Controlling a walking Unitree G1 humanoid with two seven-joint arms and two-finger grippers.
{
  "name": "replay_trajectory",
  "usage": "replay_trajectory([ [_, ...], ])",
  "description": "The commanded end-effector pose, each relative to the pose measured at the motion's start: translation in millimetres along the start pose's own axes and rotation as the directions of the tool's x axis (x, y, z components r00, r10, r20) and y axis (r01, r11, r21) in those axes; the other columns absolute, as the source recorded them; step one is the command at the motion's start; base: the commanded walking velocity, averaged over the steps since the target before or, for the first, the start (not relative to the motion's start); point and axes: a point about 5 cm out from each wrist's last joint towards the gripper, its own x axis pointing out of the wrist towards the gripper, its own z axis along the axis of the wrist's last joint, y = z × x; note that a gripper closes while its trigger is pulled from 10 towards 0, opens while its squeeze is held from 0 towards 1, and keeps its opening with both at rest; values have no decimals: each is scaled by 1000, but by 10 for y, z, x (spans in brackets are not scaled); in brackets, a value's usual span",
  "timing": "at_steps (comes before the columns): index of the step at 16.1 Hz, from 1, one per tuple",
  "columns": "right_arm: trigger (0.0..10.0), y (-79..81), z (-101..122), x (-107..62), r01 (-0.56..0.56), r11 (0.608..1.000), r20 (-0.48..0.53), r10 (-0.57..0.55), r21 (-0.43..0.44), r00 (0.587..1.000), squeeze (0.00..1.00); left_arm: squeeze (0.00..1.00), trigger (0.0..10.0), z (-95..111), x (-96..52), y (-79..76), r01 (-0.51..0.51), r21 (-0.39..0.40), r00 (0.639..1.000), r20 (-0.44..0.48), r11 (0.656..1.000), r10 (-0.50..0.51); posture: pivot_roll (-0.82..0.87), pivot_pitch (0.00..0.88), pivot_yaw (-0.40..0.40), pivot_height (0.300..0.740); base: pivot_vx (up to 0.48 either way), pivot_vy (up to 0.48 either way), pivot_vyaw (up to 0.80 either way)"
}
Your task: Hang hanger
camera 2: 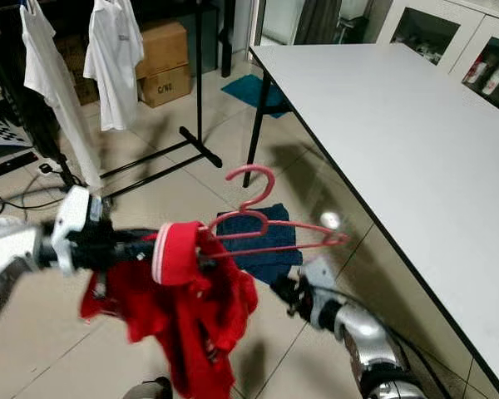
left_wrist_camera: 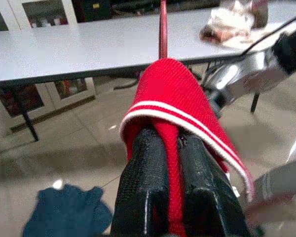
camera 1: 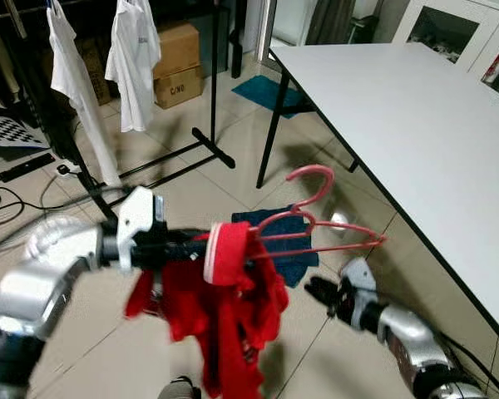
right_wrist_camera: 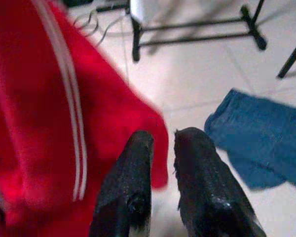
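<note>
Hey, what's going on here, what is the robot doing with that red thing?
The robot's left gripper is clamped on a red garment with a white-striped collar, which hangs on a pink hanger held out in front of it. The right gripper sits low beside the garment, fingers nearly together and holding nothing. A black clothes rack with white shirts stands ahead to the left, a white table is on the right, and a blue cloth lies on the tiled floor. The hanger is not yet on the rack.

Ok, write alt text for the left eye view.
The left gripper holds a red garment on a pink hanger above a tiled floor; the right gripper hovers just below. A white table stands alongside.
</note>
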Motion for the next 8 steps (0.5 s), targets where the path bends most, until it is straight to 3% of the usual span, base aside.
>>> replay_trajectory([
  [1,10000,-8,-111,-81,-10,1000,-58,9,-5,998,0,0,10000,102,-22,57,9,76,1000,-8,997,-9,185,117,-66,740,0,0,0],
  [2,10000,10,-143,-87,-20,1000,-69,19,0,997,161,0,10000,123,-33,76,13,90,1000,-12,996,-11,186,120,-62,740,0,0,0],
  [3,10000,70,-223,-87,-37,999,-102,37,-2,994,1000,0,10000,204,-49,117,31,124,999,-16,992,-30,188,122,-57,740,0,0,0],
  [6,10000,170,-235,-8,-52,999,-80,53,13,995,1000,0,10000,343,-15,150,110,190,994,-30,976,-107,188,122,-48,740,0,0,0],
  [7,10000,198,-220,24,-61,998,-70,62,11,996,608,0,10000,347,13,141,138,202,990,-42,970,-132,188,121,-45,740,0,0,0],
  [8,10000,223,-204,56,-67,998,-61,67,4,996,0,0,10000,341,61,125,166,211,986,-48,963,-159,187,120,-44,740,0,0,0],
])
